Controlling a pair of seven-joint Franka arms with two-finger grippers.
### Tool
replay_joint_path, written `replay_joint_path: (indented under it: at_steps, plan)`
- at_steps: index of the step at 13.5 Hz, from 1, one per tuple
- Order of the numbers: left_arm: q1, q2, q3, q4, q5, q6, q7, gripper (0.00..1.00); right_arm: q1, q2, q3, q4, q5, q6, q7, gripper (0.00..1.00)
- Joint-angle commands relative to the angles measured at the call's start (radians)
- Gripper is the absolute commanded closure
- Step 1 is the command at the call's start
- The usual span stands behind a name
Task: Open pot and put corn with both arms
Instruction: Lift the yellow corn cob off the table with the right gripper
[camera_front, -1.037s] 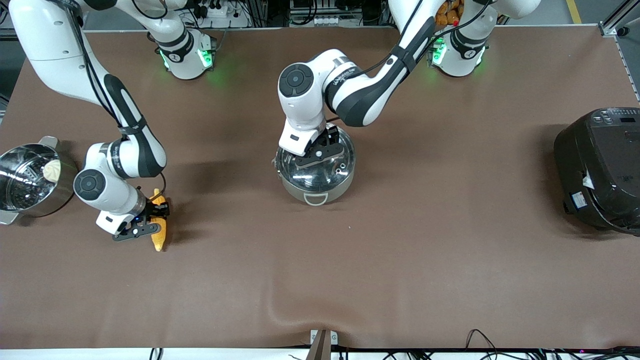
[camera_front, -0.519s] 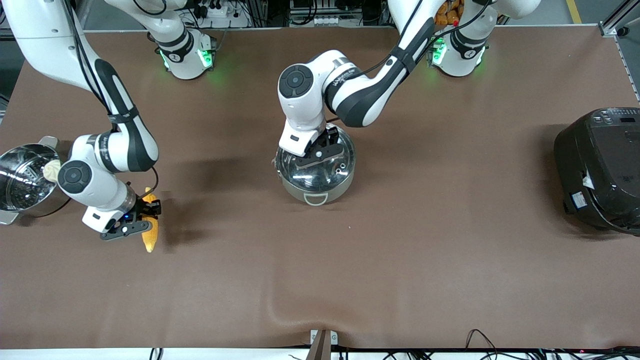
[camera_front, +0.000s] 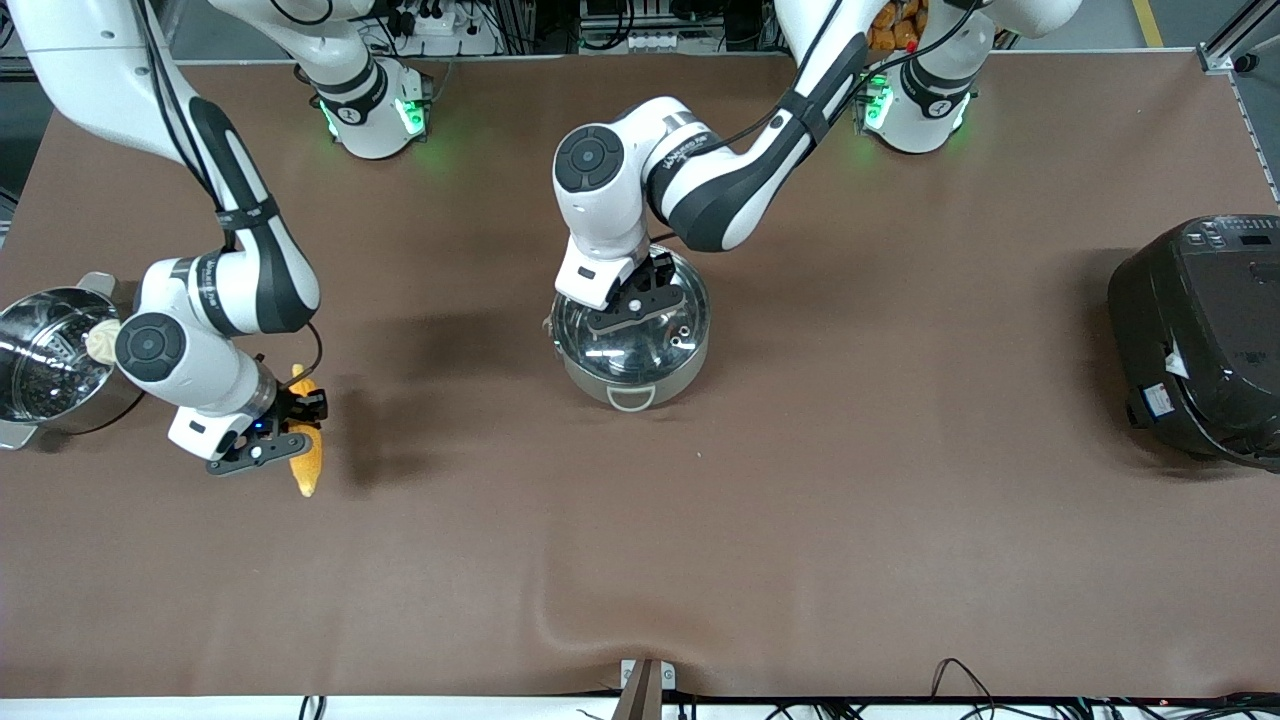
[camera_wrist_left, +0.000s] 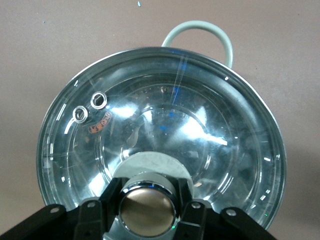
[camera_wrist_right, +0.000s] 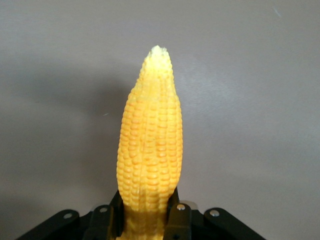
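Note:
The steel pot (camera_front: 628, 388) stands mid-table with its glass lid (camera_front: 662, 342) on it. My left gripper (camera_front: 638, 300) is over the lid's centre. In the left wrist view its fingers (camera_wrist_left: 95, 210) press both sides of the brass-coloured knob (camera_wrist_left: 147, 210), and the lid (camera_wrist_left: 200, 125) sits on the rim, with one grey loop handle (camera_wrist_left: 200, 27) showing. My right gripper (camera_front: 285, 428) is shut on the thick end of the yellow-orange corn (camera_front: 306, 470) and holds it a little above the cloth, toward the right arm's end. In the right wrist view the corn (camera_wrist_right: 150, 145) points away from the gripper (camera_wrist_right: 147, 220).
A steamer pot with a white bun (camera_front: 45, 355) stands at the table edge at the right arm's end, close to the right arm's elbow. A black rice cooker (camera_front: 1200, 340) stands at the left arm's end. The brown cloth has a wrinkle (camera_front: 560, 610) near the front edge.
My right gripper has lifted the corn off the cloth and shifted it slightly toward the steamer pot. My left gripper has stayed on the lid knob.

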Motion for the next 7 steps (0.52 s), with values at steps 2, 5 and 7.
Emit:
replay_joint_path:
  at_steps: [2,5,7]
  plan:
    - [0.0,-0.01,-0.001,0.006,0.012,-0.003,-0.005,1.0,0.006,-0.071,0.028,-0.008,0.089,-0.063,0.01,1.0]
    - [0.008,-0.045,-0.001,0.0,0.01,-0.016,-0.008,1.0,0.045,-0.103,0.03,-0.008,0.132,-0.109,0.025,1.0]
    - [0.026,-0.107,0.001,-0.012,0.01,-0.043,-0.01,1.0,0.085,-0.122,0.028,0.01,0.143,-0.16,0.094,1.0]
